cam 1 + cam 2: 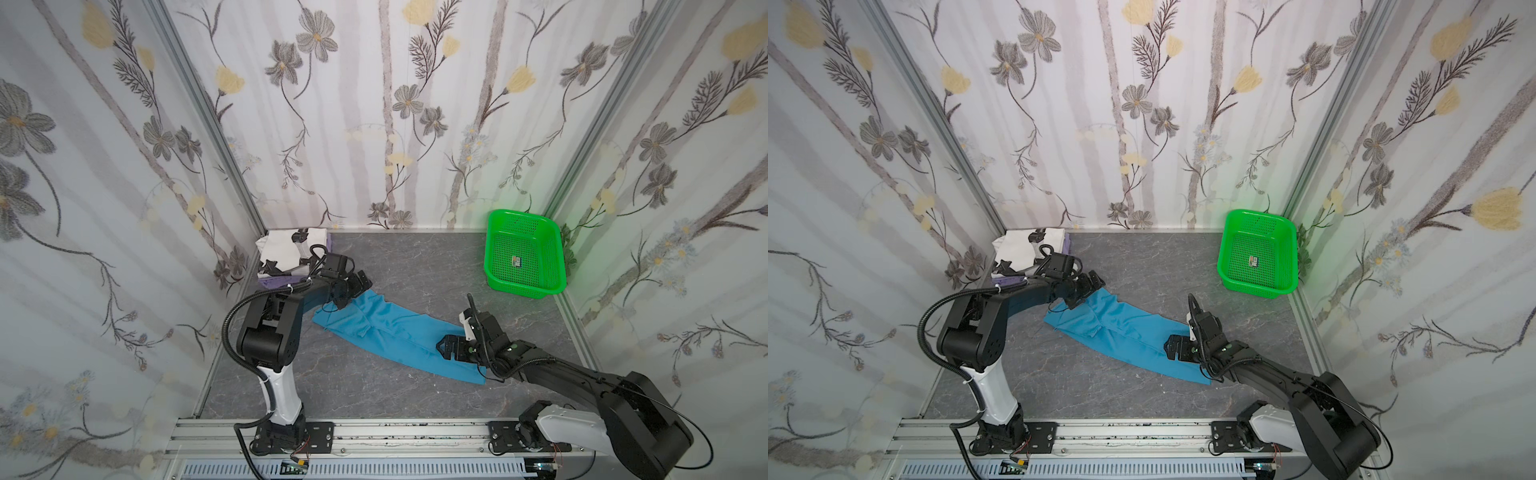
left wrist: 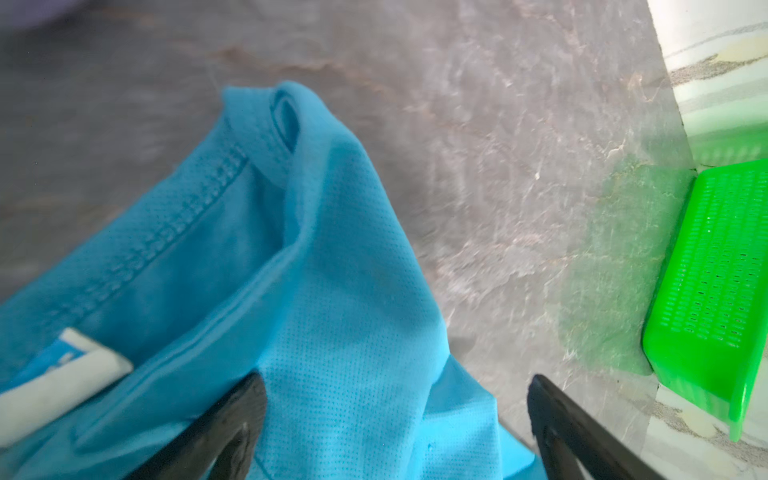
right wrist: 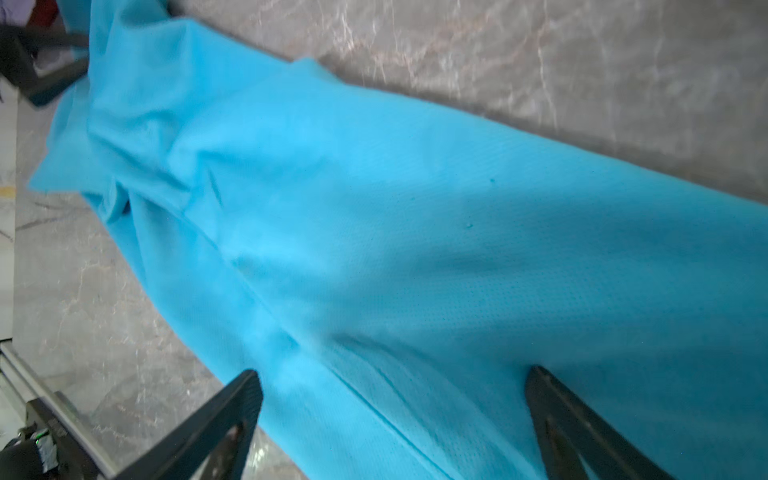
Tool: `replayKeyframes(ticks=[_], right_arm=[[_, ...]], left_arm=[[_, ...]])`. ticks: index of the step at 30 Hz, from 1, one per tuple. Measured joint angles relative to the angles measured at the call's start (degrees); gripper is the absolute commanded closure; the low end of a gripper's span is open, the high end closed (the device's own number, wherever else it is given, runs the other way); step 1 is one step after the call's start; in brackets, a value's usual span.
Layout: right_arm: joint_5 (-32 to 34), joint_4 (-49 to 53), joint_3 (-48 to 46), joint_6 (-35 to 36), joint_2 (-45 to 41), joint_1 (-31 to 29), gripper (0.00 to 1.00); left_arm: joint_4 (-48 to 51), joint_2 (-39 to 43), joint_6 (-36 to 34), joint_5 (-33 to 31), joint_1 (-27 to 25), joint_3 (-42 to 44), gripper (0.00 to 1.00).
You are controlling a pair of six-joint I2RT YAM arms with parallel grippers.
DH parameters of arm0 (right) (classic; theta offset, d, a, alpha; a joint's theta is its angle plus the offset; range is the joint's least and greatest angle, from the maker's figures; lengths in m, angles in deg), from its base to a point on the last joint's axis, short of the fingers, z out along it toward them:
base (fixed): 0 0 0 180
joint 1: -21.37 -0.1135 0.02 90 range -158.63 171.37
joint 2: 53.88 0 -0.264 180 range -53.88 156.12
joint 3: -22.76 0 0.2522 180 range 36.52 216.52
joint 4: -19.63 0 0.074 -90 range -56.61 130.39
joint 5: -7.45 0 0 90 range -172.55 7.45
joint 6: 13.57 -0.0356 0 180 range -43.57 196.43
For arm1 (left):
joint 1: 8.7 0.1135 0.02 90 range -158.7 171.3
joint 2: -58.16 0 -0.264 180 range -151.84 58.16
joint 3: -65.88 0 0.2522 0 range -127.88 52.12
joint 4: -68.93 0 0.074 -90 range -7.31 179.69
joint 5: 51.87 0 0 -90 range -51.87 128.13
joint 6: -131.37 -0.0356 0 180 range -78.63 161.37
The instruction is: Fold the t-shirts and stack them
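Table [image 1: 415, 266]: grey, marbled, walled on three sides with flowered paper.
Teal shirt [image 1: 386, 328] [image 1: 1121, 328]: mid-table, unfolded, bunched into a long slanted strip from left-centre toward the near right; collar end at the left.
Basket [image 1: 524, 291] [image 2: 715, 270]: green, perforated, far right corner, well apart from the shirts.
White shirt [image 1: 282, 249]: printed, folded, far left corner, lying on the lavender shirt [image 1: 276, 283].
Left gripper [image 1: 351, 296] [image 2: 395, 380]: jaws spread wide over the collar end of the teal shirt [image 2: 332, 291]; nothing pinched.
Right gripper [image 1: 452, 332] [image 3: 392, 374]: jaws spread wide over the near-right end of the teal shirt [image 3: 415, 228]; nothing pinched.
Label [image 2: 62, 374]: white, inside the collar.
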Motion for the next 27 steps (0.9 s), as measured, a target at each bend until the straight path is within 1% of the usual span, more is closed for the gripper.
replayKeyframes(ticks=[2,4,7,10,13,16,19,23,27], right_arm=[[-0.17,3.15,-1.18,-1.73,-3.85,-1.70,0.00],[-1.36,4.33,-1.79,-2.82,-5.62,-3.02,0.00],[-4.13,2.14,-2.27,-4.09,-4.59,-5.22,0.00],[-7.80,-5.16,-1.79,-5.31,0.98,-7.93,0.00],[-11.21,-11.76,2.16,-5.68,9.88,-11.76,0.00],[-14.84,-15.72,9.25,-5.44,19.41,-14.53,0.00],[-15.13,-15.82,13.79,-5.27,23.61,-16.20,0.00],[-15.50,-13.40,14.34,-5.70,21.81,-17.29,0.00],[-15.41,-10.80,14.34,-5.88,14.75,-17.29,0.00]], left_arm=[[-0.76,-6.14,0.20,0.39,-1.97,-7.93,0.00],[-0.94,-11.76,0.42,1.31,-3.58,-15.87,0.00],[0.55,-18.69,0.85,1.62,-5.51,-26.58,0.00],[2.40,-23.85,1.09,2.05,-6.78,-34.97,0.00],[4.37,-28.70,1.16,2.73,-7.34,-42.97,0.00],[5.64,-32.83,1.14,3.78,-7.65,-49.72,0.00],[7.28,-35.45,1.09,4.04,-7.52,-54.47,0.00],[9.99,-39.89,0.98,5.49,-7.19,-62.53,0.00],[11.67,-44.33,0.98,8.17,-6.97,-70.60,0.00]])
